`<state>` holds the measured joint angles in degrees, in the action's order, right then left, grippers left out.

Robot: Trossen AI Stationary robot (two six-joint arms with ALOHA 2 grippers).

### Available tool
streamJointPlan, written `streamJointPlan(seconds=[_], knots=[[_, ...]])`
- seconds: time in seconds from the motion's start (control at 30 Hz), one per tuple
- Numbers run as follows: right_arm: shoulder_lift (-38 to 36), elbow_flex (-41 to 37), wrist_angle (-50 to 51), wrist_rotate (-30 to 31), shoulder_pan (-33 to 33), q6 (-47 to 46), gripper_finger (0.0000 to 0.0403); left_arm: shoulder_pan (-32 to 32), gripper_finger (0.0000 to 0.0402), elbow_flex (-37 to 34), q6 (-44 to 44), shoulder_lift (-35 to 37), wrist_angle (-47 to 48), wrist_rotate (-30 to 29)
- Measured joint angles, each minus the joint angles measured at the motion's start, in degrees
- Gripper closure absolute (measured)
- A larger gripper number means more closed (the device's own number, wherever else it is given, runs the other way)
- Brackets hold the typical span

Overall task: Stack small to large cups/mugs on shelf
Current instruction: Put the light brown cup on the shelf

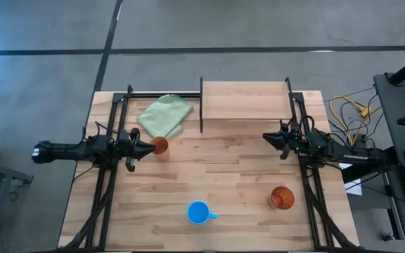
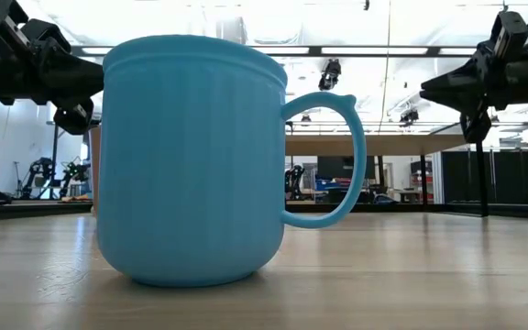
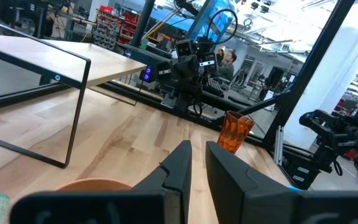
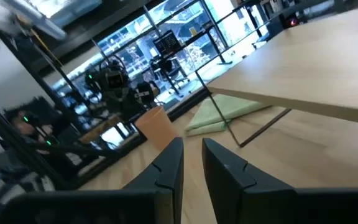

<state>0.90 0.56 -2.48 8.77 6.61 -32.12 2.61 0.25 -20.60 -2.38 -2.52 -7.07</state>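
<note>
The small light-orange cup [image 1: 160, 145] stands on the table's left part, close by the tips of my left gripper [image 1: 151, 147]. In the left wrist view its rim [image 3: 95, 184] shows low beside my shut fingers [image 3: 197, 146]. The textured orange-red cup [image 1: 282, 198] stands near the right near corner. The blue mug [image 1: 199, 212] sits at the near edge, handle to the right, and fills the low view [image 2: 191, 156]. The light-wood shelf [image 1: 245, 100] stands at the far edge. My right gripper [image 1: 264, 137] hovers slightly open, right of centre, raised above the table [image 2: 424, 89].
A pale green folded cloth [image 1: 164, 114] lies left of the shelf, by its black side frame [image 1: 201, 105]. Bare planks spread between the two grippers and in front of the shelf. Black rails [image 1: 104, 183] run along both table sides.
</note>
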Motion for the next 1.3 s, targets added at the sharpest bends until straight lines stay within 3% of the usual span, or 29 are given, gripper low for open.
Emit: streamJointPlan(seconds=[0.2, 0.33, 0.5, 0.67, 0.8, 0.97, 1.2, 1.3], knots=[[0.0, 0.0, -3.5, -0.1, 0.0, 0.7, 0.0349, 0.0, 0.0368, 0.2, 2.2, 0.0, -0.3, -3.2], [0.6, 3.3, -7.0, -0.1, -0.1, 4.3, 0.0349, 0.0, 0.0368, 4.9, 1.5, -1.0, 6.9, 3.2], [6.8, 14.7, -0.6, 0.2, -0.1, 11.7, 0.0349, 0.0, 0.0368, 20.1, 0.8, -9.0, 26.6, 3.7], [19.0, 30.3, 9.8, 0.3, -0.1, 19.5, 0.0349, 0.0, 0.0368, 39.9, 4.8, -24.2, 47.5, 1.9], [29.5, 41.7, 16.6, 0.3, -0.1, 25.7, 0.0349, 0.0, 0.0368, 50.2, 7.6, -35.6, 57.1, 1.6], [39.9, 52.7, 20.9, 0.3, -0.1, 26.3, 0.0349, 0.0, 0.0368, 54.5, 9.0, -42.2, 57.8, 2.7], [51.2, 64.2, 34.3, 0.3, -0.1, 28.0, 0.0349, 0.0, 0.0368, 54.7, 9.0, -52.6, 50.0, 4.4], [55.2, 67.3, 39.5, 0.3, -0.1, 28.0, 0.0349, 0.0, 0.0368, 55.8, 7.3, -56.8, 50.1, 1.9]])
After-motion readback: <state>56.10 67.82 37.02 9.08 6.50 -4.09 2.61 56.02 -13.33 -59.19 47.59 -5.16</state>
